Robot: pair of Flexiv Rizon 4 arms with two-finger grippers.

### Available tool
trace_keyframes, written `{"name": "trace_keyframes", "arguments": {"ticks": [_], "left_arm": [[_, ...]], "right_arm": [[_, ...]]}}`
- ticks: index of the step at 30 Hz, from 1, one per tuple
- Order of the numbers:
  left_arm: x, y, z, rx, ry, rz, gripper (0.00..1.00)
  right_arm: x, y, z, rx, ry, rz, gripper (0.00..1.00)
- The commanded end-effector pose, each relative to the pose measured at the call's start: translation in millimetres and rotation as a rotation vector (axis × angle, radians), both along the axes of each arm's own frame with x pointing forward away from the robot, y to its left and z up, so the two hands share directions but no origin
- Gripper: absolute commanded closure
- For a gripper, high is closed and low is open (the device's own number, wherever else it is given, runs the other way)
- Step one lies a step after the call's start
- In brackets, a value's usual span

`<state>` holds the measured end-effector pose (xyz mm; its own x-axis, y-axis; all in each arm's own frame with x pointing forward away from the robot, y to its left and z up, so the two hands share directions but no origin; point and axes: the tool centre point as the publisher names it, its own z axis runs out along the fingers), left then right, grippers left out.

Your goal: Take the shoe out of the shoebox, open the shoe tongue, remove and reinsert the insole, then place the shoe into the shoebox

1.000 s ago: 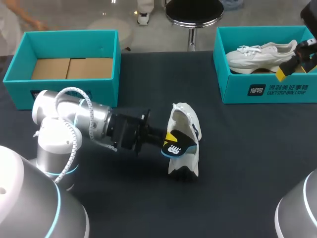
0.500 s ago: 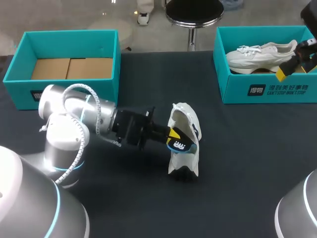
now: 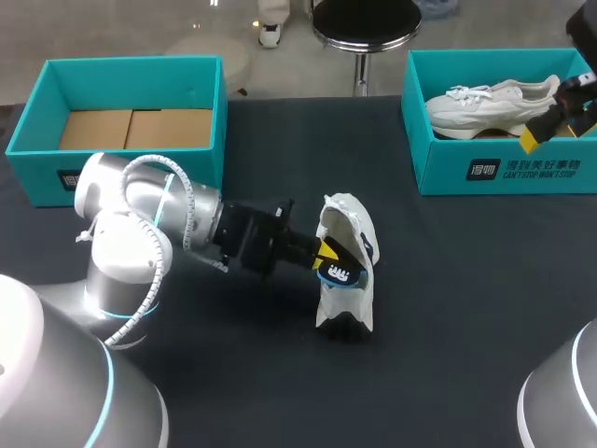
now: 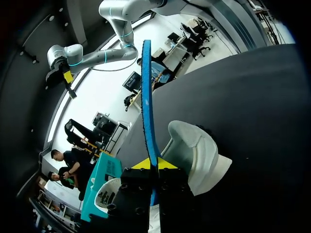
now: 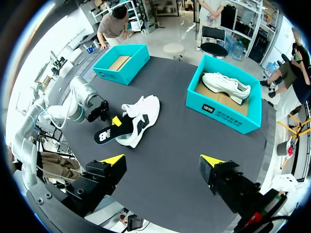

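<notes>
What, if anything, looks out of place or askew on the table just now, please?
The white shoe lies tipped on its side on the table. Its insole is not seated: the left pincer is shut on it edge-on, at the shoe's opening. Nothing looks spilled or damaged.

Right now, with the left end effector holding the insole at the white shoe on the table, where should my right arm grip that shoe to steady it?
Probably the white shoe at its far end, coming down from the right. Its opening faces the left end effector, whose insole is at the near half; the right end effector hangs open high overhead.
</notes>
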<state>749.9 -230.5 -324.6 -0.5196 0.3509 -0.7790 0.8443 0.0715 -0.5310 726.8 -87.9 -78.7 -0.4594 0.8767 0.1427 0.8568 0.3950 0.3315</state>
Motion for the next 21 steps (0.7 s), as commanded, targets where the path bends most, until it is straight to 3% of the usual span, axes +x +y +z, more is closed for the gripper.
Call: {"name": "trace_keyframes", "arguments": {"ticks": [1, 3, 8, 13, 17, 21], "left_arm": [[-0.5, -1.9, 2.6, 0.009, -0.004, -0.003, 1.00], [-1.5, -1.8, 3.8, 0.008, -0.005, -0.005, 0.84], [-4.2, -1.0, 6.0, 0.009, -0.007, -0.009, 0.68], [-6.6, -0.8, 6.7, 0.008, -0.009, -0.014, 0.74], [-7.5, -1.2, 7.1, 0.005, -0.010, -0.017, 0.98], [-9.5, -1.3, 5.5, 0.008, -0.011, -0.021, 1.00]], "right_arm": [[2.7, 0.6, 0.1, -0.002, 0.005, 0.000, 0.00], [2.7, 0.6, 0.1, -0.002, 0.005, 0.000, 0.00], [2.7, 0.6, 0.1, -0.002, 0.005, 0.000, 0.00], [2.7, 0.6, 0.1, -0.002, 0.005, 0.000, 0.00], [2.7, 0.6, 0.1, -0.002, 0.005, 0.000, 0.00], [2.7, 0.6, 0.1, -0.002, 0.005, 0.000, 0.00]]}}
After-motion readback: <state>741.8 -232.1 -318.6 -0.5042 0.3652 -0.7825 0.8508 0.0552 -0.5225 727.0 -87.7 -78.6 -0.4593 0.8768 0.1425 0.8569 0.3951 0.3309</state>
